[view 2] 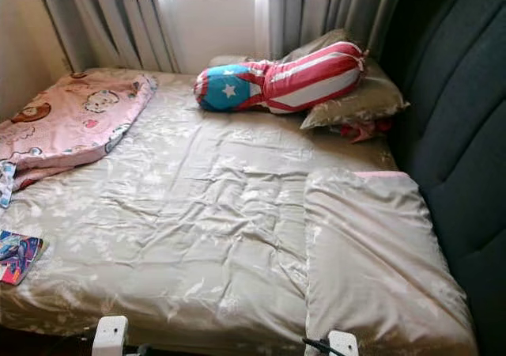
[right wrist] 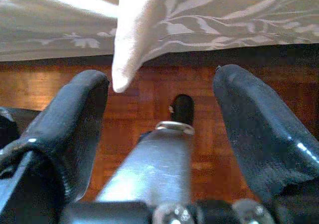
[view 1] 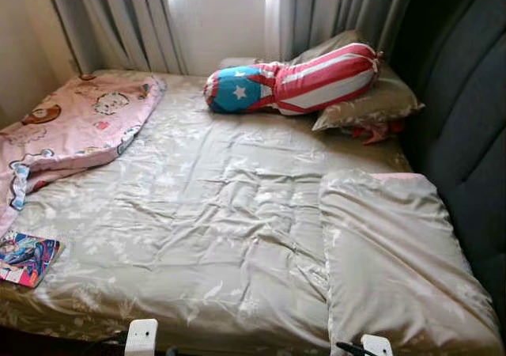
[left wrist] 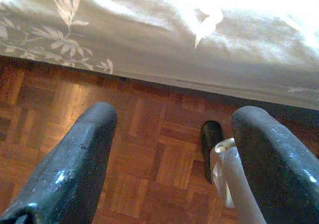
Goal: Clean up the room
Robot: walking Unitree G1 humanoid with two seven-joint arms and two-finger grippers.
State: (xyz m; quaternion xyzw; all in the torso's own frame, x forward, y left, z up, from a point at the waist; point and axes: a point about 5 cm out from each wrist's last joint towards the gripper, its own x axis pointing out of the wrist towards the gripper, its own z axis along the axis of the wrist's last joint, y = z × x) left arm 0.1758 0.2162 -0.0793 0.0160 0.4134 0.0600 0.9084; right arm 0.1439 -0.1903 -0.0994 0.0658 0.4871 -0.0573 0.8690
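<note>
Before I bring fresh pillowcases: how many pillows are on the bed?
3: a beige pillow at the near right, a second beige pillow against the headboard farther back, and a striped bolster lying on it. More may hide behind that pile.

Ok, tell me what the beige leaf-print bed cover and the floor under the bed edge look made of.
The beige leaf-print bed cover looks like a soft woven fabric, perhaps cotton or polyester: it creases and has a slight sheen. The floor looks like varnished wooden parquet: small reddish-brown blocks in a basket pattern, with glare on them.

Home bedroom: bed (view 1: 198, 213), pillows (view 1: 395, 261), curtains (view 1: 118, 16).
</note>
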